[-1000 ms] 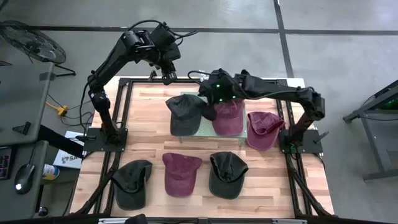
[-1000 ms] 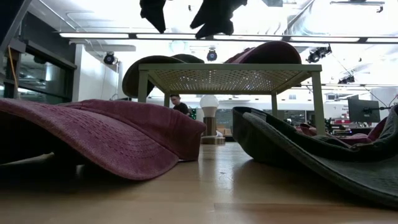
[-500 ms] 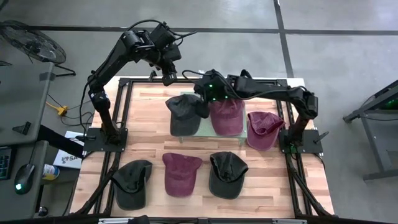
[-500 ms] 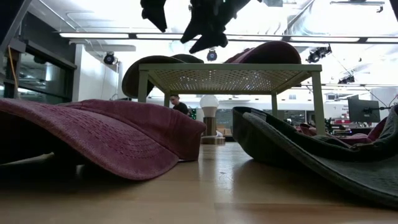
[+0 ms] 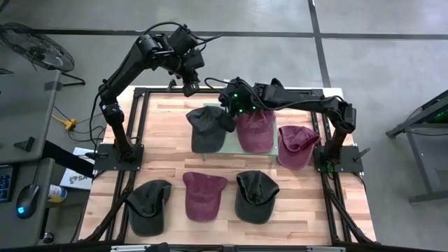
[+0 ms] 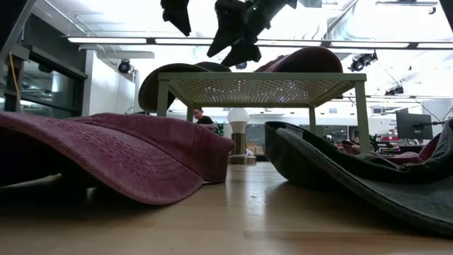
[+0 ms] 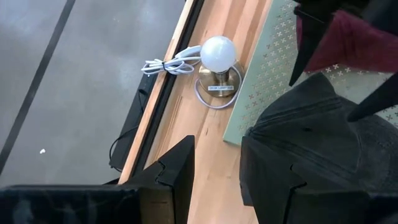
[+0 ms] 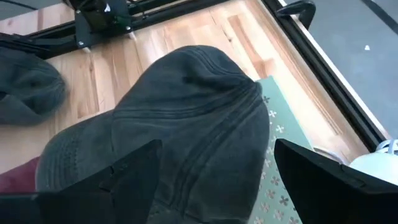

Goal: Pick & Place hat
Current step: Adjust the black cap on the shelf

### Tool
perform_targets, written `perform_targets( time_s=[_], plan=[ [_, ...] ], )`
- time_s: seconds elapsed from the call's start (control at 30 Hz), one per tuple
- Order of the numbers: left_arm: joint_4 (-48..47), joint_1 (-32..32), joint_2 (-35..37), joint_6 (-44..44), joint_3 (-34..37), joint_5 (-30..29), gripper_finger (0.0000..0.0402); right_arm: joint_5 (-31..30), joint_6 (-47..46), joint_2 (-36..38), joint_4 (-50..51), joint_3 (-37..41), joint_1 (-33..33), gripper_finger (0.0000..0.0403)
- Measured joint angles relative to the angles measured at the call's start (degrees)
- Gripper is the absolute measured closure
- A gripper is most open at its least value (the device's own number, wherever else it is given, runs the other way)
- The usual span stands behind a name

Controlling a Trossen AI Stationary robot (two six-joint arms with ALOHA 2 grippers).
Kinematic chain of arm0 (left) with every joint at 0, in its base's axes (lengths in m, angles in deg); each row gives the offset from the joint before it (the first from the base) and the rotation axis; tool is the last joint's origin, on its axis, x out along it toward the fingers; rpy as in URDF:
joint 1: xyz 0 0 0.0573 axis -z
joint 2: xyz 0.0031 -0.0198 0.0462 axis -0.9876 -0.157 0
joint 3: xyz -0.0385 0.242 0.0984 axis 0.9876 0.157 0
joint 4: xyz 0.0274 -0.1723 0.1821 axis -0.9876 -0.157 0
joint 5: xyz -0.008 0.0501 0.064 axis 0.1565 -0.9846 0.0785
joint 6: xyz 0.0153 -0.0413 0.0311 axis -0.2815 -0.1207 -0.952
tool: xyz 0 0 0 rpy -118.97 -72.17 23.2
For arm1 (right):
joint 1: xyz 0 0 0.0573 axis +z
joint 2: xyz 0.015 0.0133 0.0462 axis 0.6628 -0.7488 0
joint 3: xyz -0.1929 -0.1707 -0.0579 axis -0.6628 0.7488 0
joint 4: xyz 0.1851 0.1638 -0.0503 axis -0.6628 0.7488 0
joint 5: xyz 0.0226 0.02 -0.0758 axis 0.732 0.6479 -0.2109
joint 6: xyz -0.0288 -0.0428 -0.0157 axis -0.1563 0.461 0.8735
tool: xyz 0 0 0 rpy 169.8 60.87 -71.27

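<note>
Right gripper hangs above the rack's far edge, between the two hats on it; fingers spread wide, nothing held. Below it, a dark grey hat of soft ribbed cloth with a seamed dome sits on the rack's left part, a maroon hat just beside it. The rack is pale green perforated sheet on legs. Left gripper hovers over the bench's far edge, fingers partly apart, empty. A round white lamp stands on the wooden planks near the rack.
</note>
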Motion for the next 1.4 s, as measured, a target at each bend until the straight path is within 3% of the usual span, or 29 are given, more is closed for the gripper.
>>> perform_targets(
  time_s=[0.3,0.73,0.9,1.4],
  plan=[
    [0.3,0.0,0.0,0.0,0.0,0.1,0.0273,-0.8,-0.5,0.0,-0.5,0.5,-0.2,0.0100],
    [0.6,0.0,0.0,0.0,0.0,0.1,0.0273,2.6,-2.6,-0.5,-1.9,2.5,-0.1,0.0113],
    [0.6,0.0,0.0,0.0,0.0,0.2,0.0273,2.4,-2.6,-0.6,-1.9,2.5,0.0,0.0168],
    [0.6,0.0,0.0,0.6,0.0,0.2,0.0273,1.4,-1.3,-0.6,-1.9,2.5,0.0,0.0390]
  ],
)
